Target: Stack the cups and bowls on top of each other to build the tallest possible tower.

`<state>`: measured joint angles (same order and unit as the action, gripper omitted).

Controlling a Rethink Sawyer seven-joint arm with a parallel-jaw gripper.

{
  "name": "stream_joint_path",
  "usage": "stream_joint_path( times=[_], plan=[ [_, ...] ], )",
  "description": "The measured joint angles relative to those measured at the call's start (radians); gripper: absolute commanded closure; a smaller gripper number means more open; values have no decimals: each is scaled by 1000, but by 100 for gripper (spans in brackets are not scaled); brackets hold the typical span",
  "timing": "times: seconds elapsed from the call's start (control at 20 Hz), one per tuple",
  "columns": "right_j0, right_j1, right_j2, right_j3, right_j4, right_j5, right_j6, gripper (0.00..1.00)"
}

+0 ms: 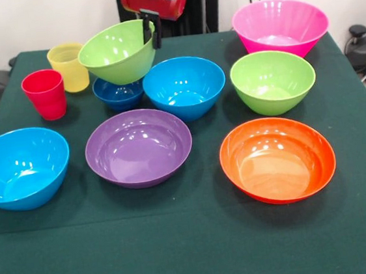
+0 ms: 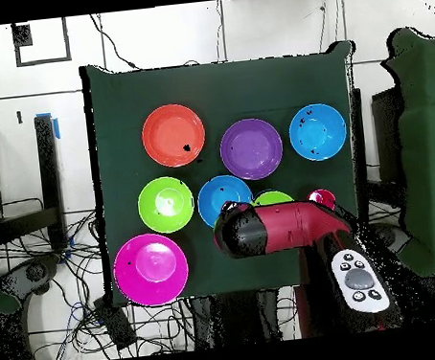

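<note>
My gripper (image 1: 151,31) is shut on the rim of a lime green bowl (image 1: 118,52) and holds it tilted just above the small dark blue bowl (image 1: 118,94). The red cup (image 1: 45,94) and yellow cup (image 1: 69,67) stand upright to the left of it. A light blue bowl (image 1: 184,86), a second lime green bowl (image 1: 273,80) and the big pink bowl (image 1: 281,26) sit to the right. In front are another light blue bowl (image 1: 21,168), the purple bowl (image 1: 138,147) and the orange bowl (image 1: 277,158). In the overhead view the arm (image 2: 270,230) hides the gripper, the yellow cup and the dark blue bowl.
All bowls but the one in my gripper rest open side up on the green cloth table (image 1: 182,255). A remote-like control box (image 2: 357,277) shows by the arm in the overhead view. Cables lie on the floor around the table.
</note>
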<state>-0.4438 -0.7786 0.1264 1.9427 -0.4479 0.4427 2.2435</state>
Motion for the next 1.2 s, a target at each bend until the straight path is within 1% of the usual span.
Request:
stream_joint_path(
  times=[0.6,1.2],
  plan=[
    [-1,0,0,0,0,0,0,100],
    [-16,0,0,0,0,0,0,100]
  ],
)
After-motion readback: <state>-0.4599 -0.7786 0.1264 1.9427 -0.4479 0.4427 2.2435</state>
